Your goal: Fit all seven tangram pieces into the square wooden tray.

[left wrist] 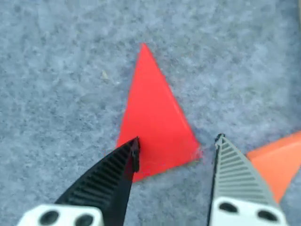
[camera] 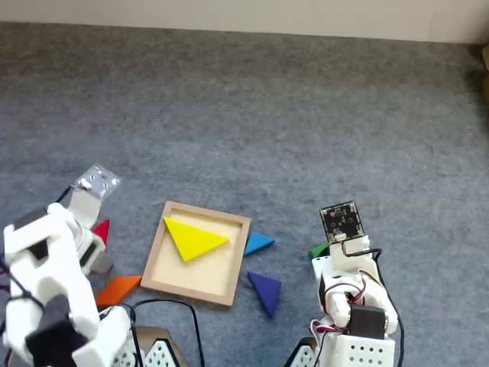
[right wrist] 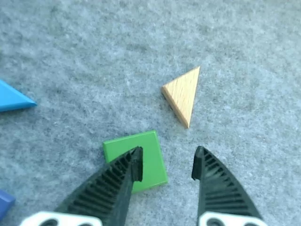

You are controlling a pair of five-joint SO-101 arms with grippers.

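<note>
Sitting low and left of centre in the high view, the square wooden tray (camera: 238,262) lies on the grey carpet (camera: 267,115) with one piece inside: the yellow triangle (camera: 192,238), flat against its upper corner, the rest of the floor bare wood. The other pieces lie around it. The light blue triangle (camera: 258,243) is just beside the tray's right wall, and the dark blue triangle (camera: 267,290) lies near its lower right corner. The orange piece (camera: 118,289) lies close to the lower left corner, with a black cable (camera: 164,304) looping along the tray's bottom edge.

At the left edge, the left arm's white body covers most of the red triangle (camera: 102,229). From the wrist, the left gripper (left wrist: 176,146) hangs over that triangle with its fingers spread wide and holding nothing. The black finger (left wrist: 117,174) overlaps the piece's wide end, and the grey finger (left wrist: 233,174) stands off its corner, over carpet between red and orange.

At the lower right, the right arm hides all but a sliver of the green square (camera: 318,250). The right gripper (right wrist: 168,160) is spread apart too and empty, one fingertip above the square and the other above bare carpet. A plain wooden triangle (right wrist: 183,96) lies near the square, not touching it.
</note>
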